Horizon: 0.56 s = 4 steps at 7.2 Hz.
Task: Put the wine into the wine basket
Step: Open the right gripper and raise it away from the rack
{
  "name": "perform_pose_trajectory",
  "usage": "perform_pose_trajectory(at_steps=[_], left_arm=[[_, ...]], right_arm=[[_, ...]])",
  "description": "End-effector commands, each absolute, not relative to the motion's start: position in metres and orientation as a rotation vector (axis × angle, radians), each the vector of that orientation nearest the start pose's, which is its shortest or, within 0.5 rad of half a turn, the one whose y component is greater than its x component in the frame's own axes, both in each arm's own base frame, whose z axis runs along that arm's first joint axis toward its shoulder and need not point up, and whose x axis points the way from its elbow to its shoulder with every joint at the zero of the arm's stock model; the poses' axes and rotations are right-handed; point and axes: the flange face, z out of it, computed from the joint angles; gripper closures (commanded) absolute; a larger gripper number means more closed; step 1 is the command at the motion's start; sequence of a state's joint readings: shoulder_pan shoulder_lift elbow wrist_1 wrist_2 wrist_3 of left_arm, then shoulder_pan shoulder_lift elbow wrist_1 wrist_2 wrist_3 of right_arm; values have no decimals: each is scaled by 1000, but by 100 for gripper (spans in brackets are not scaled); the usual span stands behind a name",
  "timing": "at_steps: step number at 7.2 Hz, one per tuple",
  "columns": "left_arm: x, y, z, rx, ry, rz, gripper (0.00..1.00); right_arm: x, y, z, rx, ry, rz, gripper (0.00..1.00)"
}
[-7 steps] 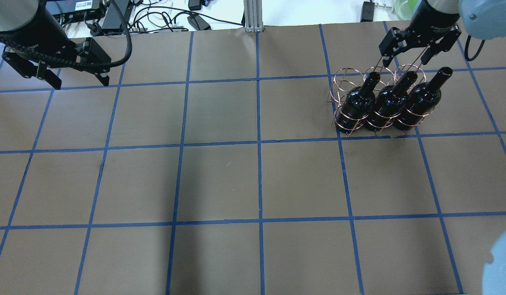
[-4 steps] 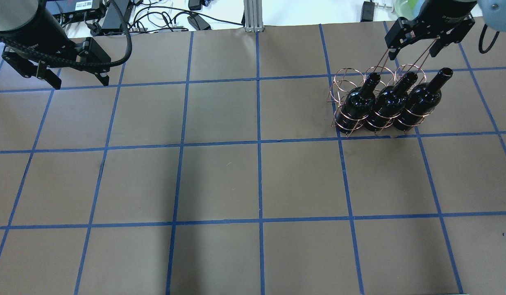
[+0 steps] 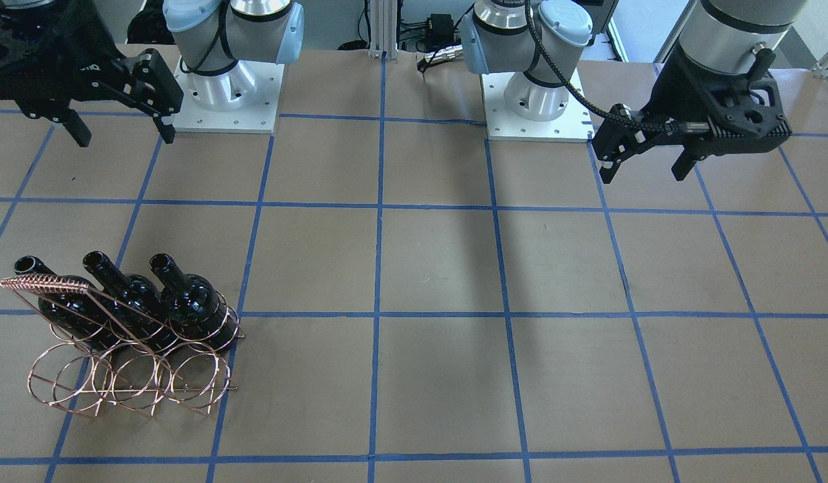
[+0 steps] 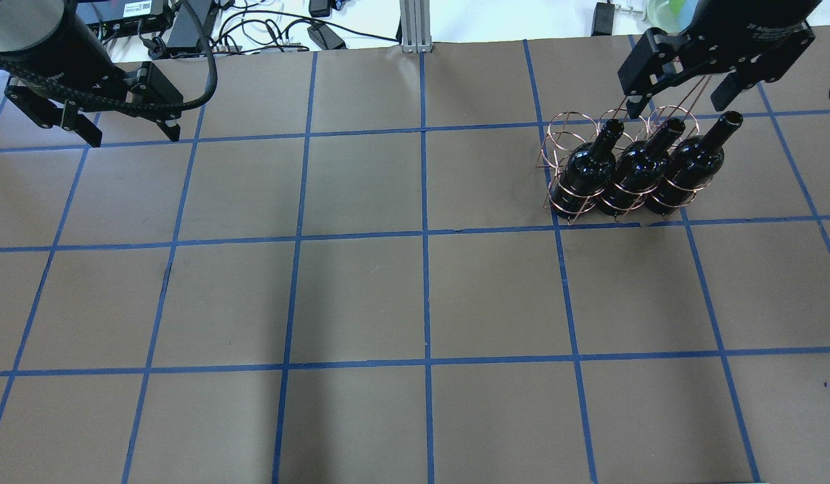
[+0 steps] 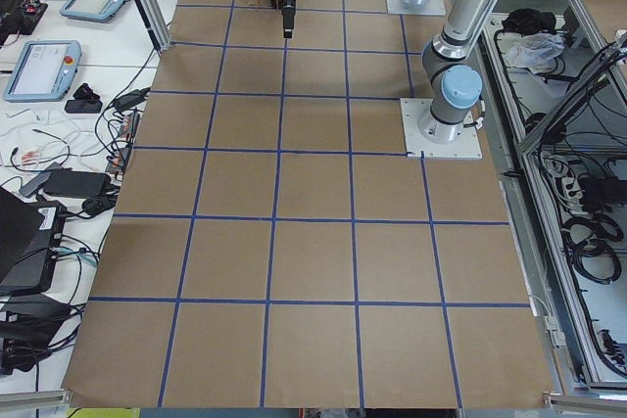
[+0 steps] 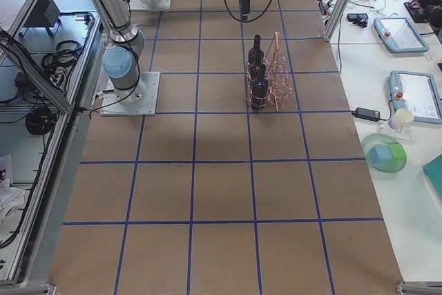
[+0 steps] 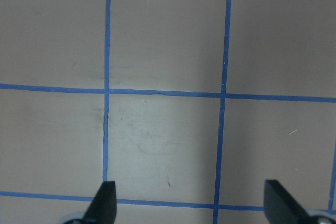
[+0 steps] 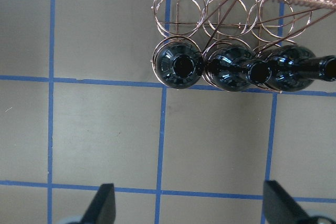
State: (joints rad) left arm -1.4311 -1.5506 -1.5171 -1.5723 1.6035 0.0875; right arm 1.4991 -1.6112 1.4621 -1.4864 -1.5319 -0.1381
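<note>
filling the wine basket's (image 3: 45,285) robot-side row, three wine bottles (image 3: 186,302); right gripper (image 3: 124,134) and left gripper (image 3: 643,171) gape empty over open table (image 3: 440,268).

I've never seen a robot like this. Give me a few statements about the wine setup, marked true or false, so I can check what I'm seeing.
1. Three wine bottles stand upright in the wine basket. True.
2. The right gripper has its jaws clamped on a bottle. False: its jaws are open and hold nothing.
3. The wine basket is completely full. False: only one of its two rows holds bottles; the other is empty.
4. The left gripper has its jaws open over bare table. True.
</note>
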Motion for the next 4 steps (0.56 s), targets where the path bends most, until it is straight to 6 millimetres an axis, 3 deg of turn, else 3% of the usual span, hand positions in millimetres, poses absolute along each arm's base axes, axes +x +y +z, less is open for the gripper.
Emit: perform_pose_trajectory(at_steps=[1, 2, 4], left_arm=[[-60, -502, 525, -83, 3093, -104, 0], [-60, -502, 525, -80, 3091, -104, 0], [-60, -501, 525, -78, 3088, -103, 0]], right_arm=[[133, -476, 539, -155, 3060, -70, 0], [136, -474, 530, -166, 3057, -48, 0], [136, -481, 534, -155, 3054, -127, 0]])
